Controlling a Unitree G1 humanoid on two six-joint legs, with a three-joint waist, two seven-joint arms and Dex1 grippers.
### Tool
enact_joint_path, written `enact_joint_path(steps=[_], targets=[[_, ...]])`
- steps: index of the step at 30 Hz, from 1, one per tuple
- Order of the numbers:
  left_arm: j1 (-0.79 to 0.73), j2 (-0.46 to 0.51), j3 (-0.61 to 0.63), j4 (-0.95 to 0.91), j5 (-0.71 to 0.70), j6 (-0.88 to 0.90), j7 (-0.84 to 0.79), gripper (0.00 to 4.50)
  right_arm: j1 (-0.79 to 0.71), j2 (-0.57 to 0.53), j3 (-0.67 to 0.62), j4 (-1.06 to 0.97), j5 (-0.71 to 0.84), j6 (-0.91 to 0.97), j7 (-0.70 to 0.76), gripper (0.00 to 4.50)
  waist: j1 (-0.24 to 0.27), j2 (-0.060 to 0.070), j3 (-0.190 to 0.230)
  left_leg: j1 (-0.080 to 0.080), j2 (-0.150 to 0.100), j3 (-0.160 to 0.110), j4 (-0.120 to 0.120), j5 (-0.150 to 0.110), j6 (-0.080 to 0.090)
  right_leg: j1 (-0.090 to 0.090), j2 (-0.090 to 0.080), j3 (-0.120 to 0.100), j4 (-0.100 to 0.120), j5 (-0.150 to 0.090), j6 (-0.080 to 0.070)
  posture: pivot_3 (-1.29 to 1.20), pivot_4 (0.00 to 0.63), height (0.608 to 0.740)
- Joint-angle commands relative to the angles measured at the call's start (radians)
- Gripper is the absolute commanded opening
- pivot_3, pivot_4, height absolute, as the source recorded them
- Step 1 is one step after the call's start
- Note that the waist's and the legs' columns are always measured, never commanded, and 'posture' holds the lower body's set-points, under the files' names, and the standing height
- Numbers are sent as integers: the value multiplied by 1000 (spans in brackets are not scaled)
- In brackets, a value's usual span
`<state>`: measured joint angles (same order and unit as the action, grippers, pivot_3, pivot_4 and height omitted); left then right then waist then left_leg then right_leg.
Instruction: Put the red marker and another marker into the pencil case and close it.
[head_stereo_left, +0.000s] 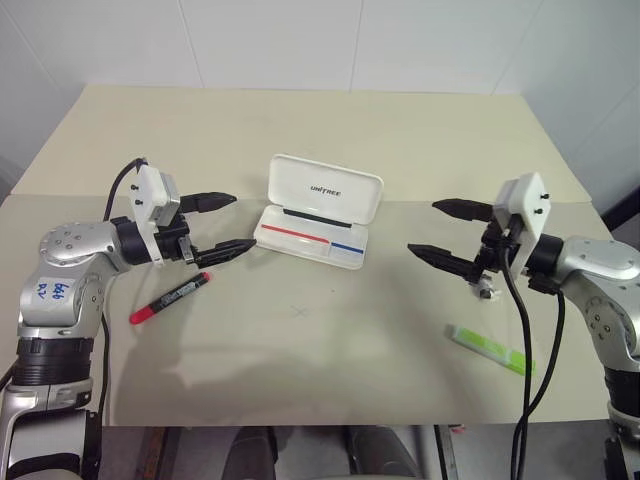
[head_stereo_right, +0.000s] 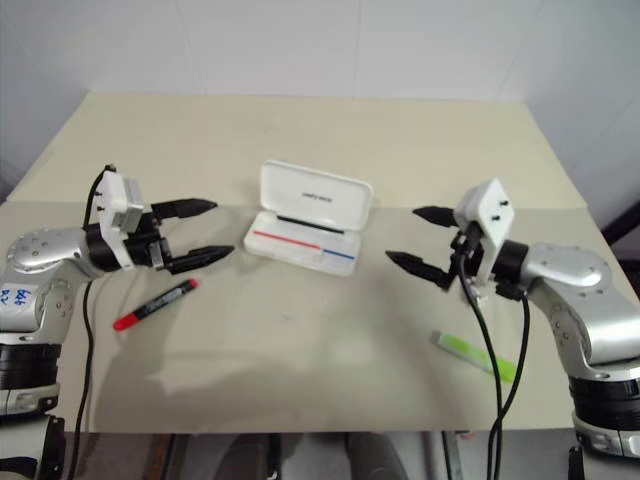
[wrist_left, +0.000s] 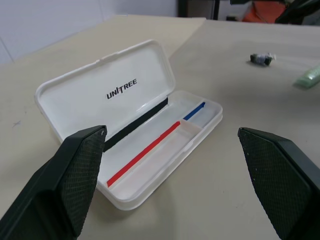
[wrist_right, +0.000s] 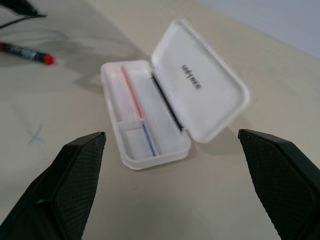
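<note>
The pencil case (head_stereo_left: 318, 214) is a white hard case with rounded corners, lying open near the middle of the tabletop (head_stereo_left: 300, 340). Its lid stands raised, black "UNITREE" lettering facing forward, and the tray shows a red and a blue stripe with nothing in it. The red marker (head_stereo_left: 170, 297) lies flat and slanted, well to the case's left. The light green highlighter (head_stereo_left: 490, 349) lies flat, well apart on the case's right.
</note>
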<state>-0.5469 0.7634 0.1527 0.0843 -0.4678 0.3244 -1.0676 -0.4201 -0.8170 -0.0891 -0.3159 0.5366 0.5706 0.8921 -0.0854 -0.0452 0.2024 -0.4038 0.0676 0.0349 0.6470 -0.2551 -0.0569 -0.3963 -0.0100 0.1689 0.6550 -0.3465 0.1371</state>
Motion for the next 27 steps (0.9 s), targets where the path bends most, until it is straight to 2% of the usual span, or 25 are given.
enact_joint_path(steps=[1, 7, 13, 18, 23, 27], targets=[[-54, 26, 28, 39, 7, -38, -17, 4475, -44, -12, 64, -35, -27, 28, 15, 4500, 1, 0, 0, 0, 0, 0, 0, 0, 0, 0, 0, 0, 0, 0, 0, 0, 150, 740], [-59, 27, 19, 64, 21, -63, -31, 4500, -100, 17, 147, -2, -80, 16, 14, 2534, 3, 0, 0, -2, 0, 1, -1, -1, 1, -1, -1, 0, -2, 0, 0, 0, 150, 740], [-91, 52, 0, 136, 53, -87, -83, 4500, -207, 76, 250, 22, -115, 38, 49, 2534, -1, 0, 0, -2, 0, 1, 0, -1, 1, -2, -1, 0, 0, -1, 0, 0, 150, 740], [-133, 104, -17, 192, 70, -92, -164, 4500, -318, 111, 397, 82, -183, 89, 111, 2534, -1, 0, 0, -2, 0, 1, 0, -1, 1, -3, 0, 0, 1, -1, -1, 0, 150, 740], [-104, 164, 3, 182, 63, -65, -218, 4500, -405, 155, 504, 241, -294, 55, 139, 2534, -1, 0, 0, -4, 1, 2, 0, -1, 1, -7, -1, 0, 1, -2, -2, 0, 150, 740], [-75, 171, 25, 158, 55, -58, -204, 4500, -442, 199, 540, 371, -367, -10, 164, 2534, -1, 0, 0, -7, 1, 2, 0, -1, 1, -12, 0, 0, 5, -2, -4, 0, 150, 740]])
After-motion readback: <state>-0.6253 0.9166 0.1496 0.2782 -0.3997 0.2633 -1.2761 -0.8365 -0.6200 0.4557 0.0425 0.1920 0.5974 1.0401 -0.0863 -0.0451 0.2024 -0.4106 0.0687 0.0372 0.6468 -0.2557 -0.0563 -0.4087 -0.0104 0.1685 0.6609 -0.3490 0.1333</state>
